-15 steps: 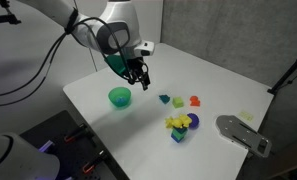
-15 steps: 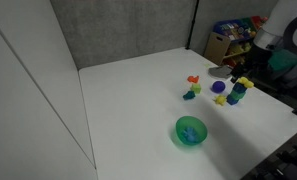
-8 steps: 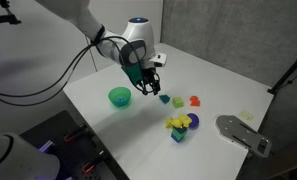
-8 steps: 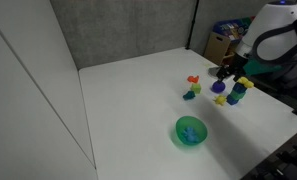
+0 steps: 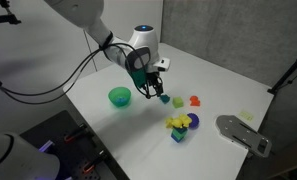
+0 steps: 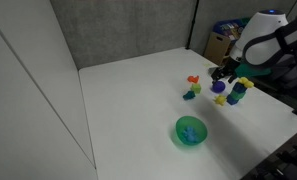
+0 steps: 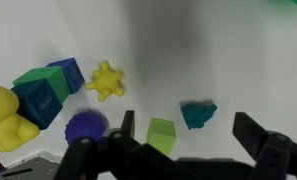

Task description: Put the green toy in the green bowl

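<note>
The green toy (image 7: 197,114) is a small dark teal-green piece lying on the white table; it also shows in both exterior views (image 5: 165,99) (image 6: 188,96). My gripper (image 7: 188,135) is open and empty, hovering well above the toy, which appears between the two black fingers in the wrist view. The gripper also shows in both exterior views (image 5: 151,88) (image 6: 226,72). The green bowl (image 5: 119,96) stands upright a short way from the toys and is seen from above in an exterior view (image 6: 191,131).
A yellow-green cube (image 7: 162,134) lies close beside the green toy. A yellow spiky piece (image 7: 107,80), a purple ball (image 7: 86,126) and a blue, green and yellow cluster (image 7: 48,88) lie nearby. An orange piece (image 5: 195,101) and a grey object (image 5: 243,133) lie farther along the table.
My gripper has moved a little toward the toys and come partway down toward the green toy. The toys and bowl have not moved.
</note>
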Robot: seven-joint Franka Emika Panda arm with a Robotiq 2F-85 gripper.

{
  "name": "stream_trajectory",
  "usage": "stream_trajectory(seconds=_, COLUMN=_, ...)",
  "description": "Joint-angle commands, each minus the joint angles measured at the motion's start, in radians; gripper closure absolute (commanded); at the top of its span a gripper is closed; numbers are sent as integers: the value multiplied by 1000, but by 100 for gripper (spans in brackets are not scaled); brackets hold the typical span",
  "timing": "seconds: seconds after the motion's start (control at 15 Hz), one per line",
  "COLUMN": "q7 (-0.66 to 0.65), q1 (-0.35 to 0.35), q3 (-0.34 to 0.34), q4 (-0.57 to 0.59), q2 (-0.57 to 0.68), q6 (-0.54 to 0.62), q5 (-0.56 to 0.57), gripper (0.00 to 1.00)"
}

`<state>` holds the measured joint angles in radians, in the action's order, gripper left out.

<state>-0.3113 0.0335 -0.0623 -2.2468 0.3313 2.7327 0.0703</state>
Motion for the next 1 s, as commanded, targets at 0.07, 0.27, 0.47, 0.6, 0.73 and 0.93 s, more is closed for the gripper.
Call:
stream_trajectory(seconds=0.07, q7=-4, q1=-34, q3=-27, q4=49, q2=23, q6=-43, q5=-15, gripper=0)
stream_trajectory(seconds=0.27, q7=-14, q1=-55, q3=-34, q4=129, q2=59, q6=-122, q5=-4, gripper=0)
stream_trajectory(seconds=0.47, q7=-24, q1=-73, q3=-39, q4=222, q2=102, q6=-214, q5=5, gripper=0)
stream_trajectory(seconds=0.6, q7=-35, q1=-81, q3=-46, q4=283, q2=141, q6=-243, q5=10, gripper=0)
stream_trajectory(seconds=0.73, q7=-41, q1=-84, q3=-50, q4=338, q2=189, q6=-248, q5=5, gripper=0)
stream_trajectory(seconds=0.93, q7=-36, q1=-76, q3=-45, q4=418, q2=279, q6=-236, q5=-18, gripper=0)
